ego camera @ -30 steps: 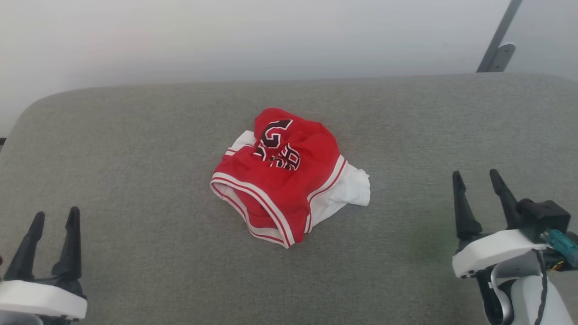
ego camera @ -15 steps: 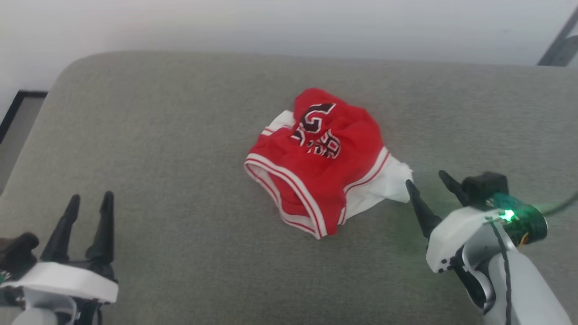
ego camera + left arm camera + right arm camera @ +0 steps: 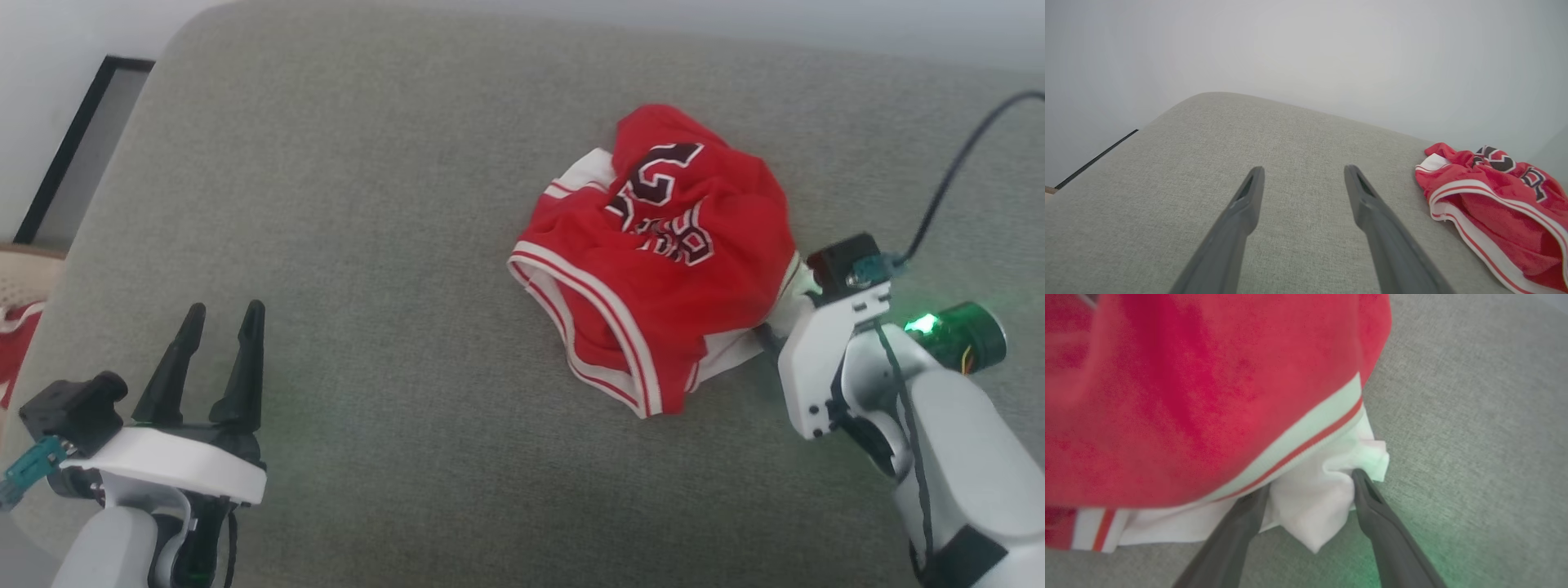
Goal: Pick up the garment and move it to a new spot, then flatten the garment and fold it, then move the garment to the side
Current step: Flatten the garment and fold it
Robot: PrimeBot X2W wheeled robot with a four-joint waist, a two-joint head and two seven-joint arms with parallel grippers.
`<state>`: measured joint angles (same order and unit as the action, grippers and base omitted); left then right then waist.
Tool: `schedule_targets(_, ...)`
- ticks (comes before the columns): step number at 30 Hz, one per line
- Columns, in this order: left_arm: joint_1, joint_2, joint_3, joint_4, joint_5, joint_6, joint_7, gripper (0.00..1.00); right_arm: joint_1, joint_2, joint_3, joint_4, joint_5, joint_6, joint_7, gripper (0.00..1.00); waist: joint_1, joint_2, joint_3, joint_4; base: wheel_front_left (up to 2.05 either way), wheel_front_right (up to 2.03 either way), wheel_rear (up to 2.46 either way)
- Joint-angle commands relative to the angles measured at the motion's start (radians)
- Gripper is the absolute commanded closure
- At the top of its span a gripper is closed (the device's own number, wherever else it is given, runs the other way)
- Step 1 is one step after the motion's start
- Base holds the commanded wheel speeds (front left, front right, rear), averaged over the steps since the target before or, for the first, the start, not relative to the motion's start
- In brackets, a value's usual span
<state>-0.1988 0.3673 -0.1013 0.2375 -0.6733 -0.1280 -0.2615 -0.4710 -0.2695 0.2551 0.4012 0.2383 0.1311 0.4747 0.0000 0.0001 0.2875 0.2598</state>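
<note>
The garment (image 3: 653, 253) lies crumpled on the grey cushion (image 3: 367, 204), red with white-striped trim and black lettering on top. My right gripper (image 3: 771, 333) is at its right edge. In the right wrist view its jaws (image 3: 1309, 482) stand open with the white sleeve (image 3: 1310, 510) bunched between the two fingers. My left gripper (image 3: 220, 314) hovers open over bare cushion at the lower left, well apart from the garment. In the left wrist view the left gripper (image 3: 1303, 170) holds nothing, and the garment (image 3: 1494, 204) lies to its right.
The cushion's rounded edge runs along the left, with a dark-framed panel (image 3: 73, 147) beyond it. A beige basket (image 3: 20, 286) holding something red sits at the far left. A black cable (image 3: 963, 155) arcs above my right wrist. A pale wall stands behind.
The head camera has turned and dipped, shifting the whole picture. My right gripper has moved in from the lower right to the garment's white sleeve, its fingers now either side of it. Both grippers stay open.
</note>
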Motion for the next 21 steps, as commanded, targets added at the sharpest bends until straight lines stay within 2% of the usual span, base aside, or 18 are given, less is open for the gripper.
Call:
schedule_targets(1,-0.016,-0.004,-0.002,0.004,0.006,-0.002,-0.005,0.0,0.02,0.008,0.014,0.051,-0.005,0.0,0.037,0.0,0.0,-0.0001,0.015,0.015,0.0,0.0,0.0)
schedule_targets(2,-0.019,-0.007,-0.004,0.006,0.007,-0.002,-0.005,0.0,0.018,0.011,0.008,0.07,-0.006,0.0,0.061,0.0,0.0,-0.0001,0.017,0.017,0.0,0.0,0.0)
schedule_targets(3,-0.023,-0.009,-0.007,0.006,0.007,-0.003,-0.005,0.0,0.017,0.013,0.015,0.084,-0.01,-0.001,0.084,0.23,0.0,-0.0001,0.019,0.019,0.0,0.0,0.0)
schedule_targets(4,-0.027,-0.01,-0.009,0.007,0.005,-0.003,-0.005,0.0,0.012,0.014,0.021,0.092,-0.013,0.0,0.094,0.87,0.0,-0.0001,0.021,0.02,0.0,0.0,0.0)
schedule_targets(5,-0.031,-0.009,-0.009,0.008,0.003,-0.003,-0.005,0.0,0.009,0.013,0.014,0.097,-0.015,0.0,0.1,1.0,0.0,-0.0001,0.022,0.02,0.0,0.0,0.0)
schedule_targets(11,-0.019,0.0,0.006,0.002,-0.012,-0.003,-0.005,0.0,-0.004,0.012,0.014,0.035,0.032,0.0,0.13,1.0,0.0,-0.0001,0.007,-0.008,0.0,0.0,0.0)
schedule_targets(21,0.027,0.029,0.054,-0.023,-0.016,-0.003,-0.005,0.0,0.043,-0.09,-0.045,-0.231,0.13,-0.001,0.23,1.0,0.0,-0.0001,-0.027,-0.088,0.0,0.0,0.0)
